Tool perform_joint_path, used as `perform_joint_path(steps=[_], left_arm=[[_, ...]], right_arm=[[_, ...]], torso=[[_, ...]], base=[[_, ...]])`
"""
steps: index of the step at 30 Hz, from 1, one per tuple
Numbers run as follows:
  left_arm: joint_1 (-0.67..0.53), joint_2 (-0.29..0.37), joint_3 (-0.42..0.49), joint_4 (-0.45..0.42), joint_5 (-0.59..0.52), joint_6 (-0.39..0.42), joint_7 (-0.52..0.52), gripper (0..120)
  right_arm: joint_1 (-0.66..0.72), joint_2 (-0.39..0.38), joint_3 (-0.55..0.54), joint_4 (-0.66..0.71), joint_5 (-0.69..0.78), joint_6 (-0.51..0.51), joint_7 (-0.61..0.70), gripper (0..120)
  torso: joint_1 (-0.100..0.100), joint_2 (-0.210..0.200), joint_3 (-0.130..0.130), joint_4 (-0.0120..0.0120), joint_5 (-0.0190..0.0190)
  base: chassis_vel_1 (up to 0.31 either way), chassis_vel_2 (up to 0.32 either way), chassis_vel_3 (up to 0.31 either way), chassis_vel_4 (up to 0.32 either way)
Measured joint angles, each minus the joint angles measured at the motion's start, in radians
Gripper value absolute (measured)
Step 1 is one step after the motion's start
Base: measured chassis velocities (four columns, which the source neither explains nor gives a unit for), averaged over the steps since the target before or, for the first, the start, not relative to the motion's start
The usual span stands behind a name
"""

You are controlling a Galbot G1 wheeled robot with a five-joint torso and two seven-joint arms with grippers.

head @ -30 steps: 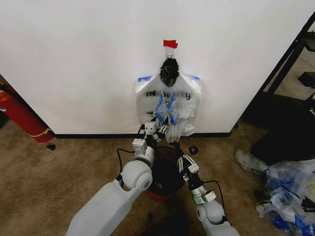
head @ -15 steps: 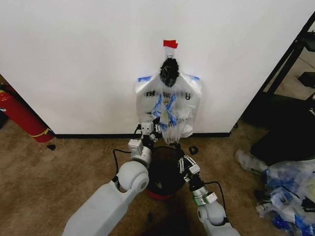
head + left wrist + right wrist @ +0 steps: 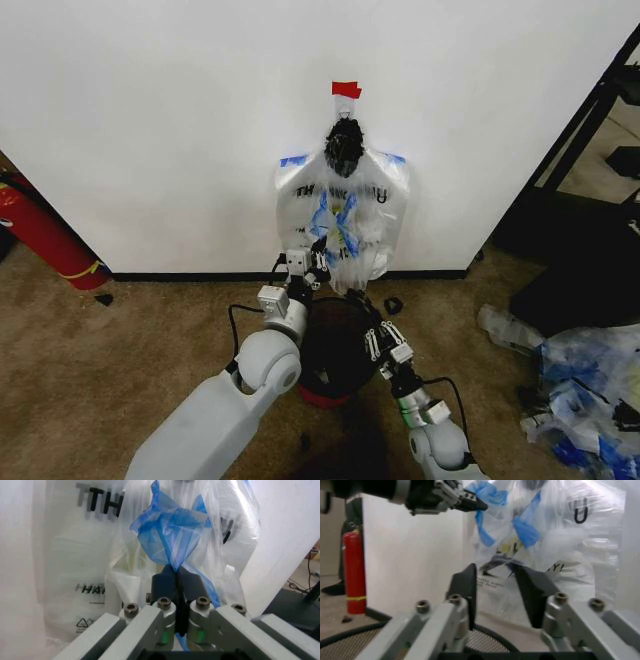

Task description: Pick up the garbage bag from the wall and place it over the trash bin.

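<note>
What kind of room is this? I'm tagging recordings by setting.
Probably an office or lab corner: a plain white wall, brown carpet, a red fire extinguisher and a black rack.

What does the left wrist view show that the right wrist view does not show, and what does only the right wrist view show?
The left wrist view gives the close look at the grip: the left gripper is shut on a blue patch of the garbage bag, with the fingers pressed together. The right wrist view alone has the right gripper, open and holding nothing, above the trash bin rim, with the fire extinguisher by the wall. Both views share the garbage bag and, behind it, the printed white bag.
</note>
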Motion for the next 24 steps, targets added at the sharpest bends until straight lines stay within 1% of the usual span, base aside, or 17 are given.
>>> perform_joint_path(steps=[5,6,7,11,12,13,14,15,16,18,21,22,24], left_arm=[[-0.001,0.003,-0.003,0.003,-0.008,-0.002,0.001,0],[-0.001,0.005,-0.003,0.003,-0.01,-0.002,0.001,0],[-0.001,0.005,-0.003,0.003,-0.01,-0.002,0.001,0],[-0.001,0.007,-0.004,0.005,-0.012,-0.002,0.002,0],[-0.001,0.007,-0.004,0.005,-0.012,-0.002,0.002,0],[0.0,0.006,-0.004,0.006,-0.012,-0.002,0.002,0],[0.0,0.006,-0.004,0.006,-0.012,-0.002,0.002,0],[0.001,0.004,-0.004,0.006,-0.012,-0.003,0.003,0],[0.002,0.0,-0.004,0.006,-0.012,-0.003,0.003,0],[0.003,-0.005,-0.004,0.006,-0.012,-0.003,0.005,0],[0.006,-0.008,-0.004,0.004,-0.01,-0.003,0.006,0],[0.006,-0.008,-0.004,0.004,-0.01,-0.003,0.006,0],[0.008,-0.008,-0.006,0.003,-0.009,-0.004,0.007,0]], right_arm=[[-0.057,-0.036,0.027,0.057,0.009,0.0,-0.051,52],[-0.07,-0.044,0.035,0.079,0.013,0.0,-0.062,58],[-0.07,-0.044,0.035,0.079,0.013,0.0,-0.062,58],[-0.109,-0.066,0.057,0.155,0.047,0.0,-0.079,73],[-0.11,-0.066,0.057,0.157,0.049,0.0,-0.079,73],[-0.114,-0.069,0.059,0.17,0.059,0.0,-0.079,81],[-0.114,-0.069,0.059,0.17,0.059,0.0,-0.079,81],[-0.121,-0.076,0.062,0.196,0.077,-0.001,-0.075,86],[-0.127,-0.085,0.063,0.227,0.093,-0.008,-0.059,92],[-0.132,-0.1,0.06,0.283,0.104,-0.032,-0.003,98],[-0.133,-0.099,0.049,0.337,0.053,-0.085,0.116,100],[-0.133,-0.099,0.049,0.337,0.053,-0.085,0.116,100],[-0.123,-0.091,0.042,0.34,0.0,-0.107,0.184,100]], torso=[[0.0,0.0,0.0,-0.0001,0.0001],[0.0,0.0,0.0,0.0,0.0],[0.0,0.0,0.0,0.0,0.0],[0.0,0.0,0.0,0.0,0.0],[0.0,0.0,0.0,0.0,0.0],[0.0,0.0,0.0,-0.0001,0.0],[0.0,0.0,0.0,-0.0001,0.0],[0.0,0.0,0.0,0.0,0.0001],[0.0,0.0,0.0,0.0,0.0],[0.0,0.0,0.0,0.0,-0.0001],[0.0,0.0,0.0,0.0,-0.0001],[0.0,0.0,0.0,0.0,-0.0001],[0.0,0.0,0.0,0.0,0.0]], base=[[0.0,0.0,0.0,0.0],[0.0,0.0,0.0,0.0],[0.0,0.0,0.0,0.0],[0.0,0.0,0.0,0.0],[0.0,0.0,0.0,0.0],[0.0,0.0,0.0,0.0],[0.0,0.0,0.0,0.0],[0.0,0.0,0.0,0.0],[0.0,0.0,0.0,0.0],[0.0,0.0,0.0,0.0],[0.0,0.0,0.0,0.0],[0.0,0.0,0.0,0.0],[0.0,0.0,0.0,0.0]])
